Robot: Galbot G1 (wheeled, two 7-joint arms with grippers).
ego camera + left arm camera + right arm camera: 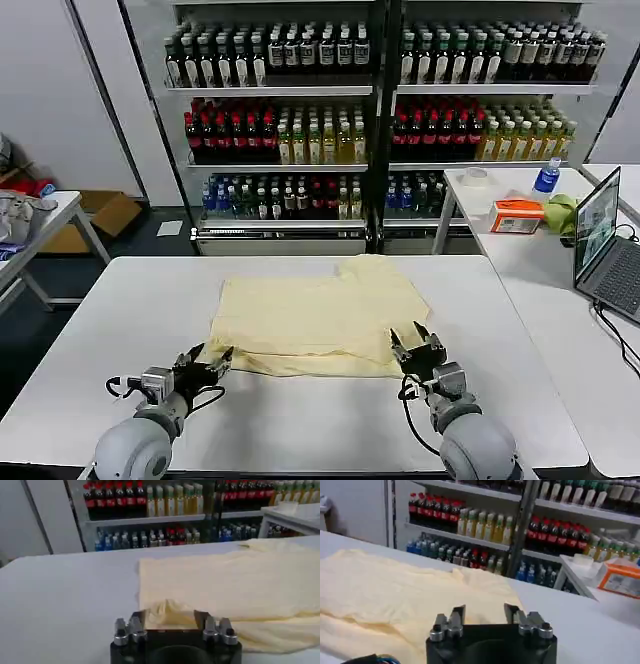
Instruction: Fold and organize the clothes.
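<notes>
Head view shows the T-shirt (318, 322) lying mostly flat at the middle of the white worktop (120, 330), pale yellow, with one portion already doubled over along its near edge and a raised, rumpled patch toward its far right corner. Left gripper (212, 363) sits at the shirt's near left corner, jaws spread wide, its fingertips at the hem; in the left wrist view the same gripper (172, 620) brackets a small bunched ridge of fabric between open jaws, not clamped. Right gripper (417, 343) stands at the shirt's near right corner, jaws likewise wide, resting over or just above the cloth edge; the right wrist view shows that gripper (485, 612) with shirt fabric (385, 595) beneath and beside it, nothing held. Judgement: both arms are posed to pinch the near corners for a fold away from the robot. Risks noted: thin cloth may slip from a shallow pinch, or a gripper may catch only the top layer of the doubled hem, so the fold drags unevenly; unequal lift between the two corners would skew the crease; the existing rumple could be folded in. Beyond the shirt, a second table to its right carries a laptop (603, 235), and bottle shelves (290, 110) stand behind.
</notes>
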